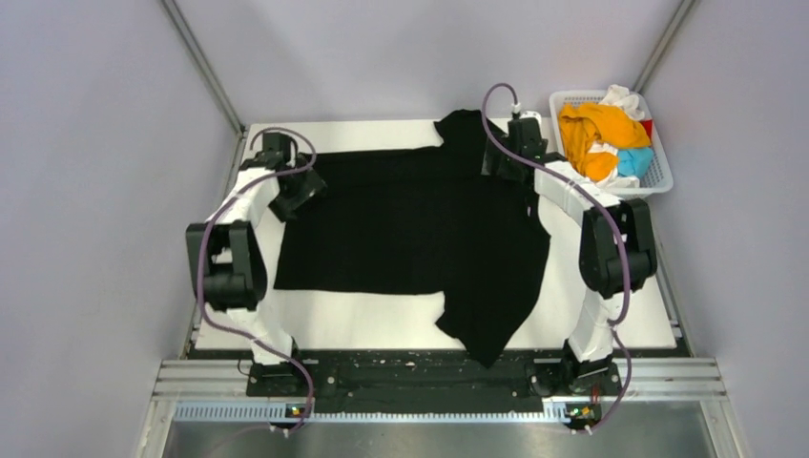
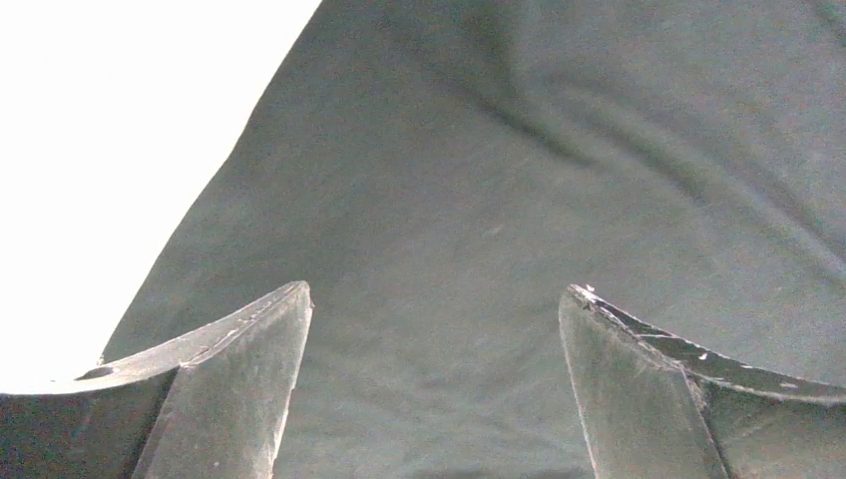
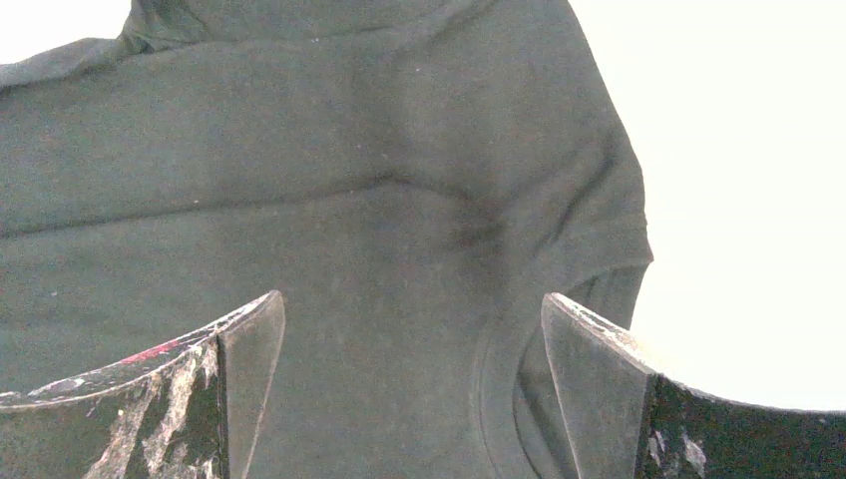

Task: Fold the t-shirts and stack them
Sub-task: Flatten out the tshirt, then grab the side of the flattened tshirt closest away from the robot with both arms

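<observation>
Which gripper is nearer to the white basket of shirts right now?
Right. The right gripper hangs open over the black t-shirt's far right edge, just left of the basket. The left gripper is open over the shirt's left end, on the opposite side.

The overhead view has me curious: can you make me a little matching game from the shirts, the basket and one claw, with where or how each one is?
Things:
1. black t-shirt
2. orange t-shirt
3. basket
4. left claw

Descriptions:
A. open, hovering over dark cloth near its edge
B. crumpled inside the basket, on top
C. spread out across the table
D. white lattice, at the far right

Pairs: 1-C, 2-B, 3-D, 4-A
</observation>
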Robot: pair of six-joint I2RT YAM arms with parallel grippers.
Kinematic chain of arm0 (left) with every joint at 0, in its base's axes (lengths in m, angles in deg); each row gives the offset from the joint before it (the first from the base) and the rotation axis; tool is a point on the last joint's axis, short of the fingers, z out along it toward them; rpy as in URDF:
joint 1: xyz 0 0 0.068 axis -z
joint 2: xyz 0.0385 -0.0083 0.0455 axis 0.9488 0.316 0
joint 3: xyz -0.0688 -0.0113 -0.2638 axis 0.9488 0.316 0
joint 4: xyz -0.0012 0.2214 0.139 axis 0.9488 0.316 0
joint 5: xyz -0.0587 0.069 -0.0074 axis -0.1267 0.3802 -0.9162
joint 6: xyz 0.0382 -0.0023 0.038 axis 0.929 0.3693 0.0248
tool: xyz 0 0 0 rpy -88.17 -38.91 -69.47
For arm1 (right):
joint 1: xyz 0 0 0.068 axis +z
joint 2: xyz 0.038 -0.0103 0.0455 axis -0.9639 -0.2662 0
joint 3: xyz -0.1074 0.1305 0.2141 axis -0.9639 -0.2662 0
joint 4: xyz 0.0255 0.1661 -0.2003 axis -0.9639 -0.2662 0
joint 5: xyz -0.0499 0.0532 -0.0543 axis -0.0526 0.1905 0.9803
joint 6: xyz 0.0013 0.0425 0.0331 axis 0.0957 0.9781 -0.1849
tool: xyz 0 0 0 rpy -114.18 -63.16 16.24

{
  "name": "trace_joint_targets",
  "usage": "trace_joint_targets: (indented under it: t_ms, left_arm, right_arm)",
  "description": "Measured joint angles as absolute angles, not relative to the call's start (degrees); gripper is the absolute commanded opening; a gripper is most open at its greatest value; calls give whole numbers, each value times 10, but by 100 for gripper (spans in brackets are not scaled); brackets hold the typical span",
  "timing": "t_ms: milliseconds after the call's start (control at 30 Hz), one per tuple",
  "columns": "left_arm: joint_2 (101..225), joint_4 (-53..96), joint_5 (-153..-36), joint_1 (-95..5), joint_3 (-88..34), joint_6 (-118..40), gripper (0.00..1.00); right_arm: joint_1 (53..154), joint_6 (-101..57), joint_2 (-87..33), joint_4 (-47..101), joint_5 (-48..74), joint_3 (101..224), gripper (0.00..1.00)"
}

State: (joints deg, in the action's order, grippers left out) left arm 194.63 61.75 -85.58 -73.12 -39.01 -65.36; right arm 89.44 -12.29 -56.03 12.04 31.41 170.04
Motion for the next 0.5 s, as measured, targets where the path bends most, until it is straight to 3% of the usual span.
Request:
trace_joint_targets:
  t_ms: [233, 500]
  left_arm:
    - [1749, 640, -777, -770, -169, -699, 99]
    - [1566, 686, -713, -807, 26, -767, 95]
  right_arm:
    - [894, -108, -453, 183, 333, 1589, 99]
    - [894, -102, -436, 194, 328, 1519, 99]
